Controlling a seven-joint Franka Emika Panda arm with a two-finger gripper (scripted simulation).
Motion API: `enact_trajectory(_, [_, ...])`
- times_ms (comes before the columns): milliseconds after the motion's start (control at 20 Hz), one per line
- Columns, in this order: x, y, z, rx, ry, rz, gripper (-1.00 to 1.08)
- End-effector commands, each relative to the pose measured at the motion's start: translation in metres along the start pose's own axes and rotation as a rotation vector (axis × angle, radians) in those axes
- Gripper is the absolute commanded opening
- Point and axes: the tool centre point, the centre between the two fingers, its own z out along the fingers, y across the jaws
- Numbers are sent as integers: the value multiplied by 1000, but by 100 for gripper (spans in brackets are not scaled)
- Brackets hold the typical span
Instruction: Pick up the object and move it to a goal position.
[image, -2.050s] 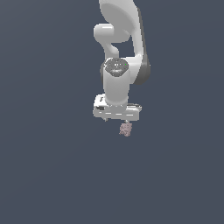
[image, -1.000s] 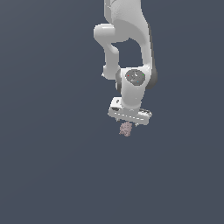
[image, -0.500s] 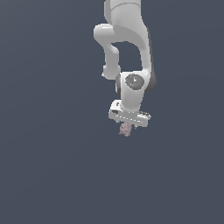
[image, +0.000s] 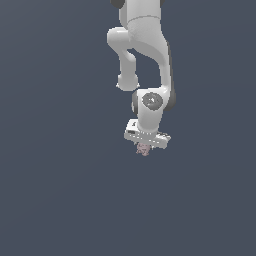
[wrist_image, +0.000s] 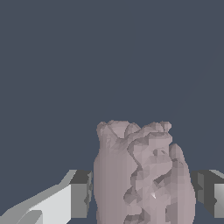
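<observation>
The object (image: 143, 149) is a small, lumpy, pale pinkish-mauve piece with a mottled, faceted surface. It sits directly beneath the white arm's gripper (image: 144, 148), still at its earlier spot in the exterior view. In the wrist view the object (wrist_image: 142, 173) fills the space between the two fingers (wrist_image: 81, 194).

Handling judgement: given its size against the gripper, the piece is probably light. Its surface reads as hard and irregular, with ridges and hollows rather than flat faces, so contact is likely to fall on a few high points. That makes it liable to pivot or slip if the squeeze is uneven. The best hold is across the broad middle of the body, where both flanks offer the most bulk, not at the knobbly crown. Nothing suggests it is fragile, though the render gives no firm evidence.

Finger state: the fingers stand only as far apart as the object's own width, one on each flank. The dark pad on one side lies against the object's edge. On the other side a narrow dark strip shows between pad and object, so full contact there cannot be confirmed. The overall arrangement is consistent with the gripper having come down around the object, not yet lifted.
</observation>
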Motion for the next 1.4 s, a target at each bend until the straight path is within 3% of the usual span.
enact_trajectory(0, [0, 0, 1, 0, 1, 0, -100])
enact_trajectory(700, [3, -5, -1, 1, 2, 1, -100])
enact_trajectory(1350, [29, -64, -15, 0, 2, 1, -100])
